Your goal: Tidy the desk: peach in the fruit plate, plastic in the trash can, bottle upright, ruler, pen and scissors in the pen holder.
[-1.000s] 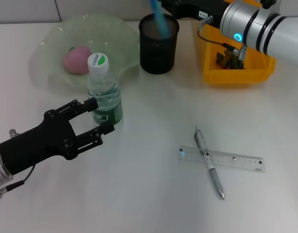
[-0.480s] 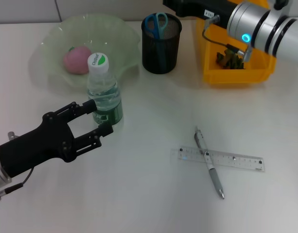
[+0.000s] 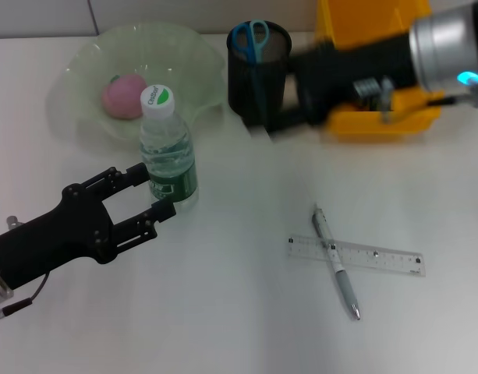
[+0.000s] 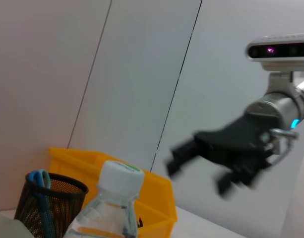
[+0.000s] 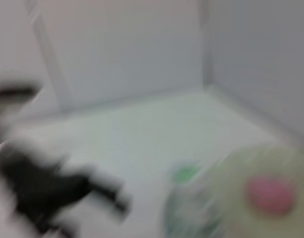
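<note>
The bottle (image 3: 168,156) stands upright with a white cap; it also shows in the left wrist view as bottle (image 4: 114,208). My left gripper (image 3: 154,189) is open, its fingertips just beside the bottle. A pink peach (image 3: 123,97) lies in the green fruit plate (image 3: 83,62). Blue-handled scissors (image 3: 250,39) stick out of the black mesh pen holder (image 3: 254,86). A pen (image 3: 336,265) lies across a clear ruler (image 3: 355,255) on the desk. My right gripper (image 3: 274,125), blurred, is open in front of the holder; it also appears as right gripper (image 4: 199,171). The plastic is hidden.
The yellow trash can (image 3: 379,121) sits at the back right, partly covered by my right arm (image 3: 426,47). The white desk (image 3: 239,312) stretches bare between the bottle and the pen.
The scissors dropped into the pen holder. My right arm swung forward in front of the holder. The left gripper drifted slightly left.
</note>
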Controlling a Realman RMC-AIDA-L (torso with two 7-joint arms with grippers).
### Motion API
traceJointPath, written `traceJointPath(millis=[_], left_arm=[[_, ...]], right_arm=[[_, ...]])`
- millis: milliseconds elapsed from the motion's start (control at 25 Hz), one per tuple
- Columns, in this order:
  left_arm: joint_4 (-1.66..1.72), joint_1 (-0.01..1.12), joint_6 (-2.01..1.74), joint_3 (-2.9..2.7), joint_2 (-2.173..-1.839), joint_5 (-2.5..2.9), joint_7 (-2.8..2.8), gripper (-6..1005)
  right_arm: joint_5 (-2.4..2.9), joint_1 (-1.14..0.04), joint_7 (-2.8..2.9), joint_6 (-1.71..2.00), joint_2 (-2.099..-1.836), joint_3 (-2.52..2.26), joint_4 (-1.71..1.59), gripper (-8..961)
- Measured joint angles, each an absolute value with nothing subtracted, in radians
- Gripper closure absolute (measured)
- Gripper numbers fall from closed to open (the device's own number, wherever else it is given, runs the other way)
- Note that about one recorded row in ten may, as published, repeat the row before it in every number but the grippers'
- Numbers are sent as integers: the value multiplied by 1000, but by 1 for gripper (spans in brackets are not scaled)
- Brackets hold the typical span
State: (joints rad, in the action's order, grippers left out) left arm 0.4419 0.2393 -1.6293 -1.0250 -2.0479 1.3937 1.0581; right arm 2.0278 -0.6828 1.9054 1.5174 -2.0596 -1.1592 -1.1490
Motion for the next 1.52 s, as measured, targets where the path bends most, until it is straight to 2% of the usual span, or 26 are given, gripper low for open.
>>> traceJointPath(millis=[160, 400, 1520], left_arm=[[442, 238, -1633, -1025, -2048, 1395, 1060, 257], [442, 237, -1634, -1025, -2048, 1396, 1060, 257], [440, 247, -1635, -1025, -2057, 1399, 1057, 257]], right_arm=[[2223, -747, 1939, 1706, -2054, -1137, -1183, 202], [2442, -775, 1936, 1747, -2080, -1226, -1171, 203], [2350, -766, 1935, 1441, -2088, -1511, -952, 211]])
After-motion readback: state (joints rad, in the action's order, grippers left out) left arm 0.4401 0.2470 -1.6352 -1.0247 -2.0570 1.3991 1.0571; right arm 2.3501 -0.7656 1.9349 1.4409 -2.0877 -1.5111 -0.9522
